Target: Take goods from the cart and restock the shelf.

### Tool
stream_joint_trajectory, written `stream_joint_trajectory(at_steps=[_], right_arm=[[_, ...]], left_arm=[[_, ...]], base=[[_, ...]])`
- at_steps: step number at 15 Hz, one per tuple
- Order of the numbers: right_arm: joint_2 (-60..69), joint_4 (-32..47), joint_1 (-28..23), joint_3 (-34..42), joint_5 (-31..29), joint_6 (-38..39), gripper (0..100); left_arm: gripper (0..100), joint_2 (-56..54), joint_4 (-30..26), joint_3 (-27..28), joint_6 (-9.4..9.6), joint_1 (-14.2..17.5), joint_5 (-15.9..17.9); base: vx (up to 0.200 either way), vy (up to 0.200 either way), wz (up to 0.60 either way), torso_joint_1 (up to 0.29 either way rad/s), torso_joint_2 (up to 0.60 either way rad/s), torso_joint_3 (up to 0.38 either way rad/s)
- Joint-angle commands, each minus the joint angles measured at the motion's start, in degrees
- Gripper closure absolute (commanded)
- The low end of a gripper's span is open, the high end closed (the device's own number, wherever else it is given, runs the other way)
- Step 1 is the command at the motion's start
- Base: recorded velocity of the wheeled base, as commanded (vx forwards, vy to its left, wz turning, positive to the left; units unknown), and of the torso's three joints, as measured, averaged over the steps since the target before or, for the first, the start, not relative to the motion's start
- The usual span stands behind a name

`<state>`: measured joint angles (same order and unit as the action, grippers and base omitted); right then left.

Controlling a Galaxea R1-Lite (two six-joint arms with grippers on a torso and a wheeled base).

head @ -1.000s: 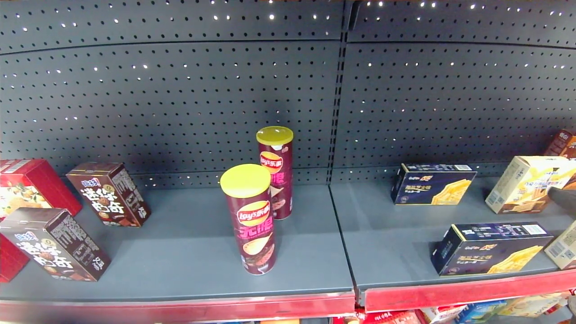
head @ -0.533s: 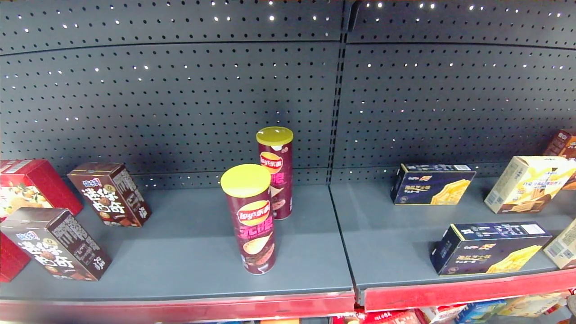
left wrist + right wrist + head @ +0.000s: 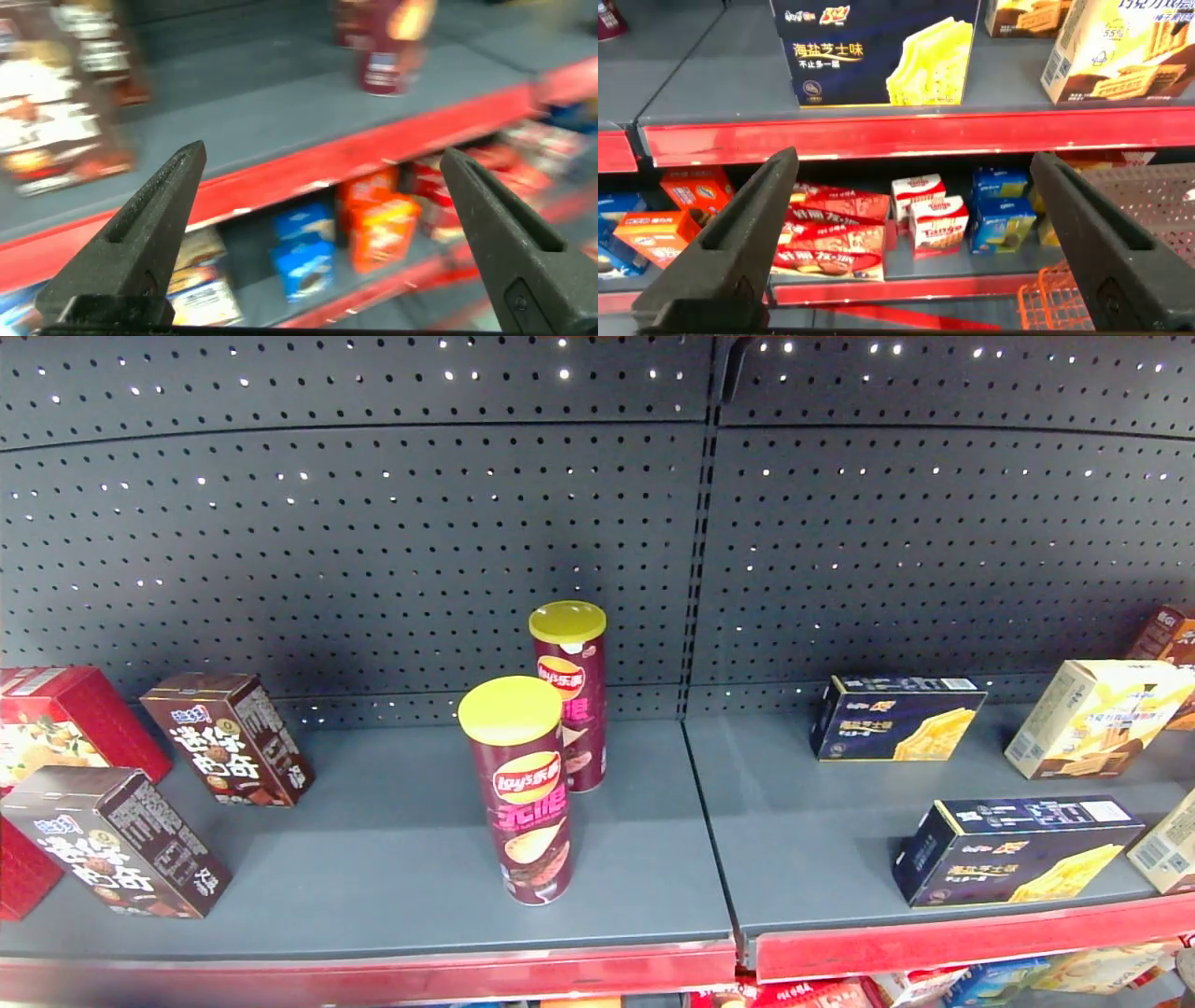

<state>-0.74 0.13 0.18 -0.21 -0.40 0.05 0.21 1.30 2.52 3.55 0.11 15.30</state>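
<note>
Two maroon chip cans with yellow lids stand upright mid-shelf, the front can (image 3: pixel 520 789) before the rear can (image 3: pixel 569 691). The grey shelf (image 3: pixel 392 859) has a red front edge (image 3: pixel 373 975). My left gripper (image 3: pixel 322 154) is open and empty, held in front of the red shelf edge (image 3: pixel 308 173), with a can's base (image 3: pixel 385 67) beyond it. My right gripper (image 3: pixel 913 157) is open and empty too, facing the red edge (image 3: pixel 906 135) below a dark blue box (image 3: pixel 873 51).
Brown boxes (image 3: pixel 224 737) and a red box (image 3: pixel 56 719) sit at the shelf's left. Dark blue boxes (image 3: pixel 1013 849) and cream boxes (image 3: pixel 1092 714) are on the right. The lower shelf holds small boxes (image 3: pixel 934 219). An orange wire basket (image 3: pixel 1055 299) is at lower right.
A dark shape at the head view's right edge one second ago has left the view. The rear can's top has shifted very slightly left. Boxes are unmoved.
</note>
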Motion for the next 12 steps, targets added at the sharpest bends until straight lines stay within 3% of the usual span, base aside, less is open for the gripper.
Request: stream_joint_trajectory(at_steps=[1, 2, 5, 7, 8, 10, 12], right_arm=[[0.5, 0.0, 0.0, 0.2, 0.1, 0.0, 0], [0.5, 0.0, 0.0, 0.2, 0.1, 0.0, 0], [0.5, 0.0, 0.0, 0.2, 0.1, 0.0, 0], [0.5, 0.0, 0.0, 0.2, 0.1, 0.0, 0], [0.5, 0.0, 0.0, 0.2, 0.1, 0.0, 0], [0.5, 0.0, 0.0, 0.2, 0.1, 0.0, 0], [0.5, 0.0, 0.0, 0.2, 0.1, 0.0, 0]], left_arm=[[0, 0.4, -1.2, 5.4, -0.03, 0.2, -3.7], [0, 0.9, -3.8, 8.6, -0.21, 0.3, -5.5], [0, 4.5, -5.3, 10.7, 0.50, 0.3, -4.7], [0, 12.8, -5.3, 13.9, 6.56, 1.0, 5.1], [0, 18.0, -5.3, 16.5, 9.28, 2.3, 5.0], [0, 27.7, -5.1, 22.7, 10.08, 3.8, 4.7], [0, 34.4, -3.9, 24.4, 10.95, 3.8, 2.0]], base=[[0.000, 0.000, 0.00, 0.000, 0.00, 0.000], [0.000, 0.000, 0.00, 0.000, 0.00, 0.000], [0.000, 0.000, 0.00, 0.000, 0.00, 0.000], [0.000, 0.000, 0.00, 0.000, 0.00, 0.000], [0.000, 0.000, 0.00, 0.000, 0.00, 0.000], [0.000, 0.000, 0.00, 0.000, 0.00, 0.000], [0.000, 0.000, 0.00, 0.000, 0.00, 0.000]])
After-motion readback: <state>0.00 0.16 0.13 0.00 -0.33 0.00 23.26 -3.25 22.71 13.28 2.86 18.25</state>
